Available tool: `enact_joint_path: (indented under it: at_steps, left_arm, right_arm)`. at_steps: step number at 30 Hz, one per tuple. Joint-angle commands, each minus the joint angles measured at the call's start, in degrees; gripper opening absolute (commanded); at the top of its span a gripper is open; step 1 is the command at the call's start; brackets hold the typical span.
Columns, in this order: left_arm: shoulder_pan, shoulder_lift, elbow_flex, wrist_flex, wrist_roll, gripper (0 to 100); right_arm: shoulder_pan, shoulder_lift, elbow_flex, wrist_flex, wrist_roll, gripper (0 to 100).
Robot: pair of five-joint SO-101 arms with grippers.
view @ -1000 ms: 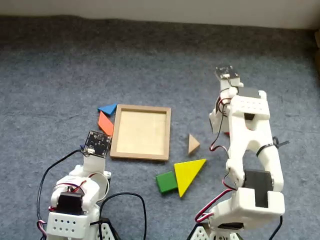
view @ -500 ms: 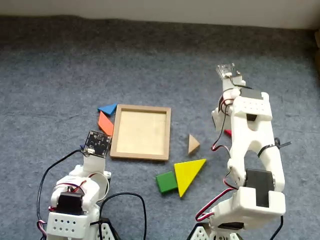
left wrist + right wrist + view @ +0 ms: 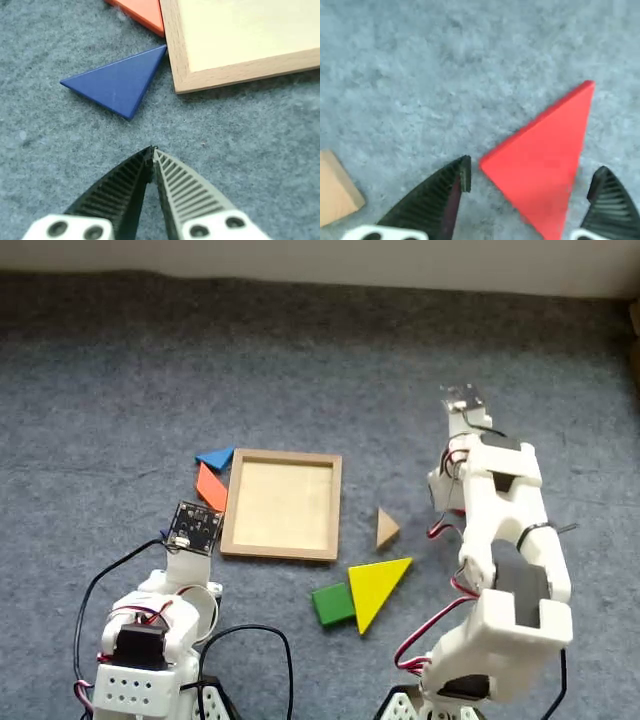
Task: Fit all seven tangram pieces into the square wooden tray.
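The square wooden tray (image 3: 233,540) lies on the grey carpet with nothing in it. A light blue triangle (image 3: 214,457) and an orange piece (image 3: 210,486) lie by its left side. A natural wood triangle (image 3: 386,528) and a yellow triangle (image 3: 375,586) lie to its right, and a green square (image 3: 332,603) lies in front of it. My right gripper (image 3: 532,180) is open, its fingers either side of a red triangle (image 3: 545,161). My left gripper (image 3: 151,152) is shut, hovering close to a dark blue triangle (image 3: 119,84) at the tray's corner (image 3: 186,82).
The right arm (image 3: 500,540) stretches over the carpet to the right of the tray, covering the red piece from above. The left arm's base (image 3: 150,645) sits at the front left. A wall edge runs along the back.
The right arm has shifted slightly to the right and dropped lower over the red triangle. The left arm has not moved.
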Motion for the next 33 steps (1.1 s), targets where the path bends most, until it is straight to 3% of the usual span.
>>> enact_joint_path:
  at_steps: [1, 7, 13, 19, 27, 33]
  left_arm:
    - [0.7, -2.0, 1.1, 0.4, 0.6, 0]
    - [0.7, -2.0, 1.1, 0.4, 0.6, 0]
    - [0.7, -2.0, 1.1, 0.4, 0.6, 0]
    - [0.7, -2.0, 1.1, 0.4, 0.6, 0]
    - [0.7, -2.0, 1.1, 0.4, 0.6, 0]
    - [0.7, -2.0, 1.1, 0.4, 0.6, 0]
  right_arm:
    - [0.8, 2.7, -5.3, 2.0, 0.4, 35.7]
    - [1.5, 8.4, -12.5, 6.1, 0.4, 35.6]
    - [1.9, 12.3, -16.0, 6.1, 0.4, 23.7]
    - [1.9, 12.6, -16.2, 8.2, 0.4, 22.1]
    - [1.3, 5.9, -19.8, 17.1, 0.4, 22.1]
    - [-3.2, -2.0, -19.6, 20.9, -0.8, 22.1]
